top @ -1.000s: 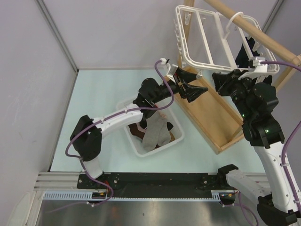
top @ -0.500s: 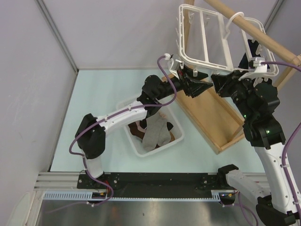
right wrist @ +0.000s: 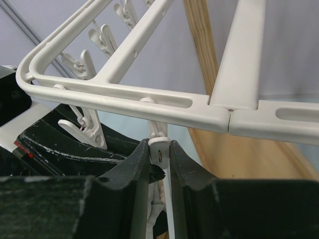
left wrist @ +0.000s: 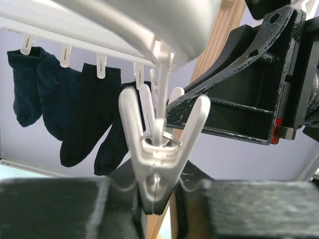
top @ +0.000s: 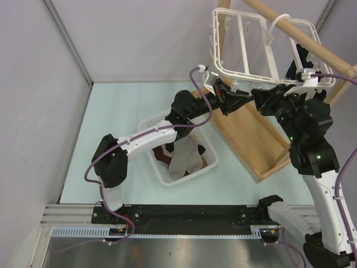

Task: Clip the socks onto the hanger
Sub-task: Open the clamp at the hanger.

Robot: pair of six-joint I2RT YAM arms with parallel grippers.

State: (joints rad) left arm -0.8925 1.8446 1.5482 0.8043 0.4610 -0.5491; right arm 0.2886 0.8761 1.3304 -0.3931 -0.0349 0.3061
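- The white hanger [right wrist: 124, 102] is hung by its top hook on a wooden pole [top: 290, 25] at the far right, above the bench [top: 122, 123].
- The left claw [left wrist: 154, 196] is raised to the hanger's near edge and is pinched narrow on the lower end of a V-shaped clip [left wrist: 154, 144]. This clip dangles from the frame, and its two upper arms are spread apart.
- The right claw [right wrist: 159, 149] is closed on a slim clip [right wrist: 158, 133] that hangs under the near bar, with one finger pressed to each side of it.
- In the top view the two claws are seen just beside each other under the hanger's near edge.
- Several dark socks [left wrist: 75, 114] are already clipped in a row along a far bar of the hanger and hang straight down.
- A grey sock [top: 187, 156] is laid over darker ones in a white basket [top: 159, 174] on the bench, nearer than the hanger and to its left, under the left arm.
- A long wooden tray [top: 251, 139] is set on the bench below the hanger.
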